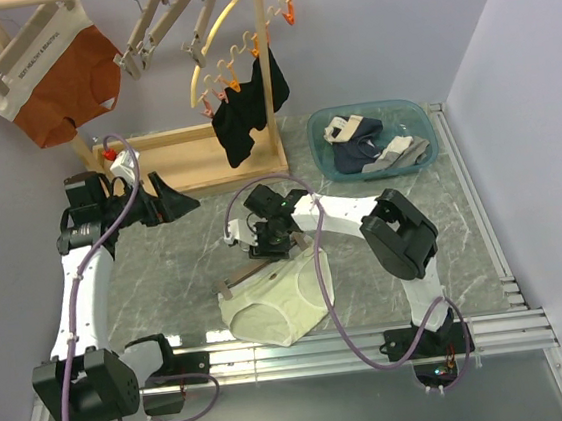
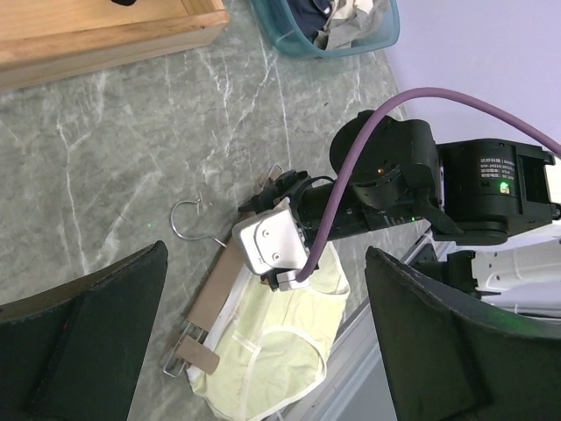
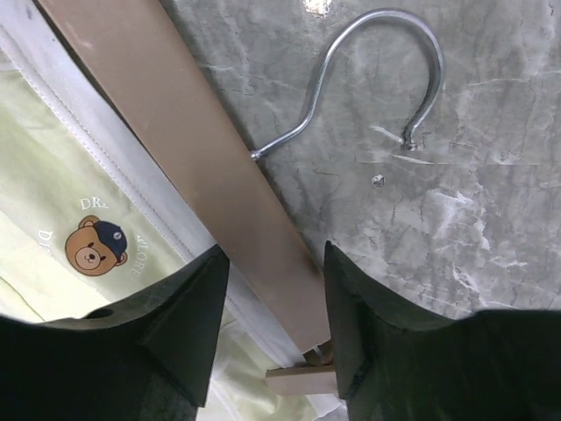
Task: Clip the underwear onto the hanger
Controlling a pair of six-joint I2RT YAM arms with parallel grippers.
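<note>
The pale cream-yellow underwear lies flat near the table's front edge. It also shows in the left wrist view and the right wrist view, with a small bear logo at the waistband. The light-wood hanger lies along the waistband, its metal hook on the marble and one clip at the far end. My right gripper is low over the hanger, open, a finger on each side of the bar's end by the other clip. My left gripper is open and empty, held well above the table.
A wooden rack base stands at the back left. From it hang rust-orange briefs, spare hangers, a yellow hoop with orange pegs and a black garment. A teal basin of clothes sits back right.
</note>
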